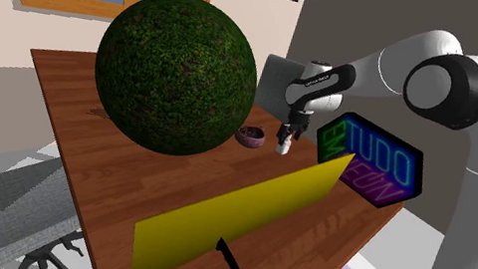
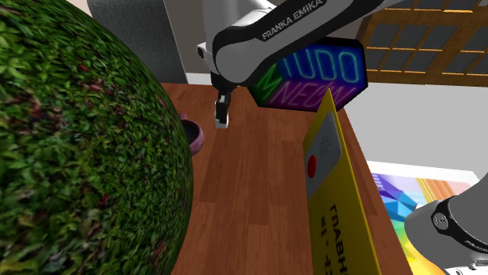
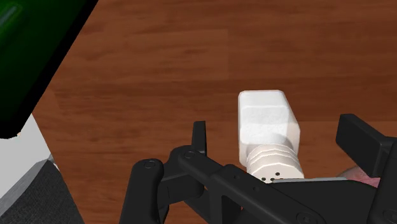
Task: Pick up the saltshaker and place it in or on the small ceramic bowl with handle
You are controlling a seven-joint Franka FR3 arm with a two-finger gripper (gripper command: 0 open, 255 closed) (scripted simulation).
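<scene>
Item 1, saltshaker (image 3: 267,127): white, with a square body and a round cap pierced with holes. In the wrist view it sits between the black fingers (image 3: 362,143), which stand spread with a gap of bare wood on each side, so nothing is clasped. In the shoulder view I see it right of centre, directly under the fingers. I cannot tell whether its base touches the tabletop (image 1: 118,178). Item 2, small bowl (image 1: 250,136): purple-pink, just left of the saltshaker in the shoulder view and close to it but apart. It is tucked at the foot of the sphere; in the second exterior view the sphere hides part of it. Item 3, sphere (image 1: 177,72): large and covered in green foliage, at the upper centre of the shoulder view. Item 4, neon sign (image 1: 378,163): a black panel with green, blue and purple lettering, right of the saltshaker near the tabletop's edge. Item 5, yellow board (image 1: 244,210): stands on edge and runs diagonally across the lower centre. Item 6, slim black object (image 1: 230,261): in front of the board, too small for me to identify. Item 7, white arm (image 1: 410,68): reaches in from the upper right. The tabletop itself is brown wood.
</scene>
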